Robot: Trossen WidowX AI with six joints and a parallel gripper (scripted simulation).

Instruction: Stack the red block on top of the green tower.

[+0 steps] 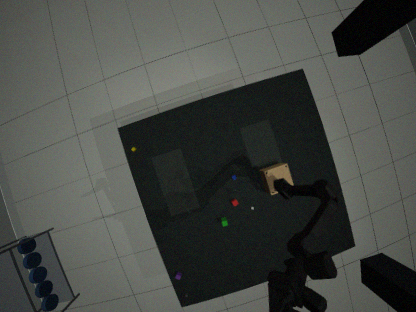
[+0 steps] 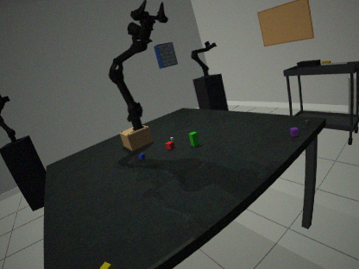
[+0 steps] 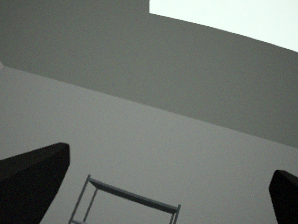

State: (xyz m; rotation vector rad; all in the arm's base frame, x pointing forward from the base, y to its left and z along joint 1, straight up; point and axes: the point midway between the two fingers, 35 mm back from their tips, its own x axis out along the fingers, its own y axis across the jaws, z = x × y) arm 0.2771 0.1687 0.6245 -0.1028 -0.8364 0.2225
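Going by the exterior view, begin at the left with the yellow block (image 1: 133,149) (image 2: 105,265), cut by the lower edge. Next come to the wooden base (image 1: 285,169) (image 2: 142,140) and, in front of it, the blue block (image 1: 234,177) (image 2: 141,156). High above, find the gripper (image 1: 298,294) (image 2: 154,3) (image 3: 172,168), tipped upward, fingers wide apart with nothing between them. Further right, see the red block (image 1: 235,202) (image 2: 170,146) resting on the dark table (image 1: 210,120) (image 2: 95,203), near the green tower (image 1: 224,222) (image 2: 193,139) but not touching it. Farthest right, note the purple block (image 1: 178,276) (image 2: 294,132).

Judge the step in hand as preparing to fetch the red block, with pick and stack both undone. Next, likely swing down, turn the fingertips toward the table and straddle the red block, keeping clear of the tower. Then lift above its top before crossing over, and lower gently to avoid toppling it.

From the exterior view, read the tower as upright and taller than the red block; from above, hardly judge its height, but read the gap between them clearly. In the wrist view, find only wall, a bright panel, a metal frame and both fingers, no blocks.
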